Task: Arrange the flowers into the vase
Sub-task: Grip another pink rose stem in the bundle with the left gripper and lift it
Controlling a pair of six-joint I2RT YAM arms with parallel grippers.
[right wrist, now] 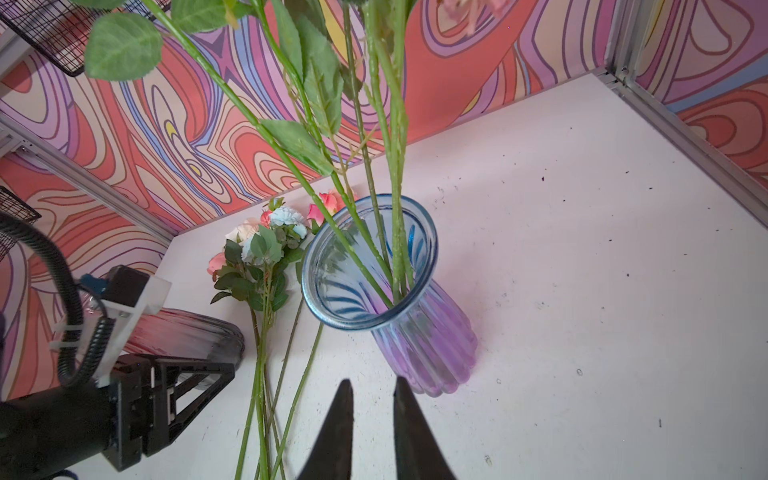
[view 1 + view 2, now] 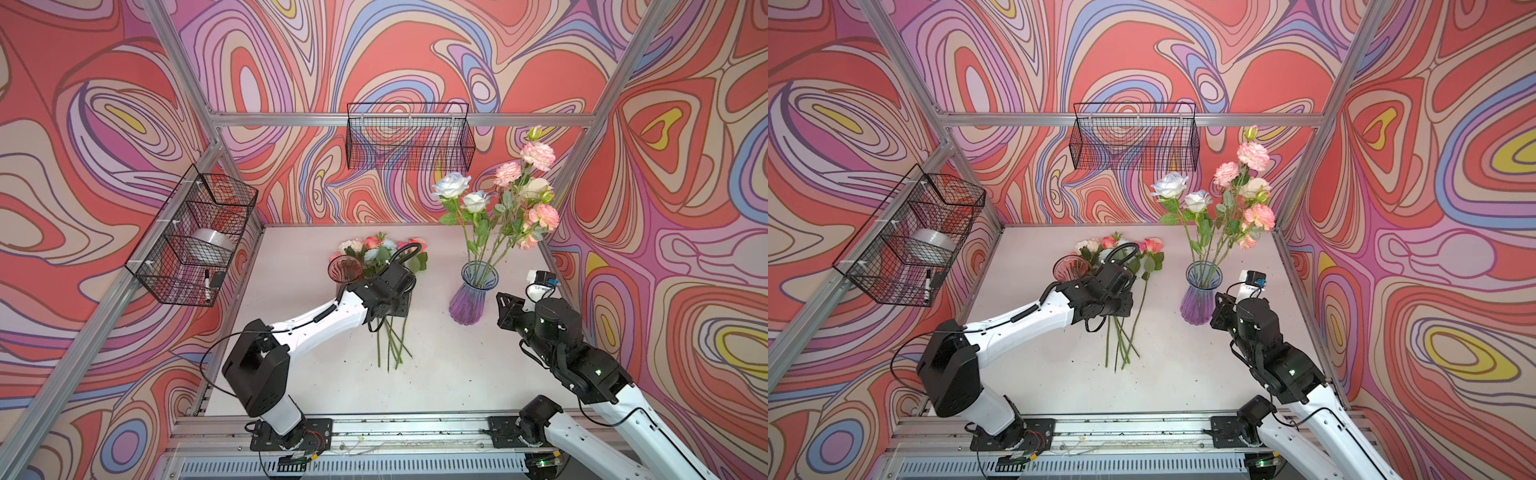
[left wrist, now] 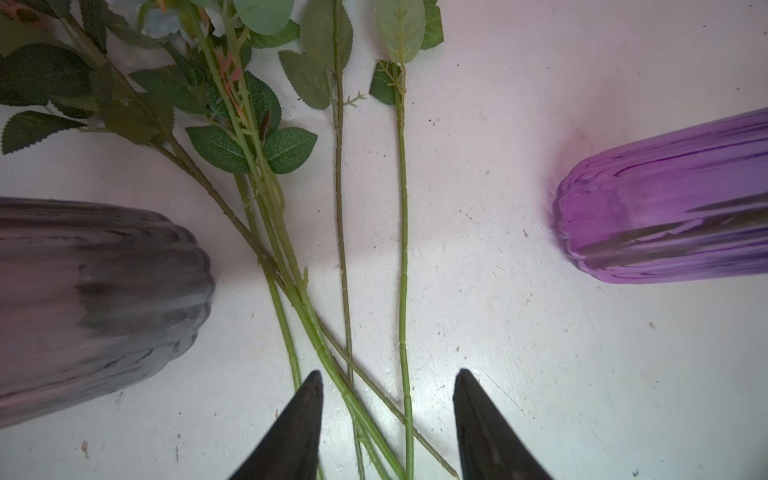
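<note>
1. The left gripper sits over the white, speckled table. Its black tapered jaws stand apart, well above several thin green stems of the loose flowers.
2. The right gripper, jaws nearly together around a slim empty gap, is near the rim of the vase.
3. The loose flowers lie flat mid-table, with pink, coral and pale-blue heads at the far end.
4. The vase is ribbed glass, purple below and blue at its flared rim. It stands upright holding white roses and pink carnations.
5. A smoky-pink ribbed vase stands just beside the loose flowers.
6. A side wire basket holds a translucent roll and a marker. A back wire basket hangs farthest back.
</note>
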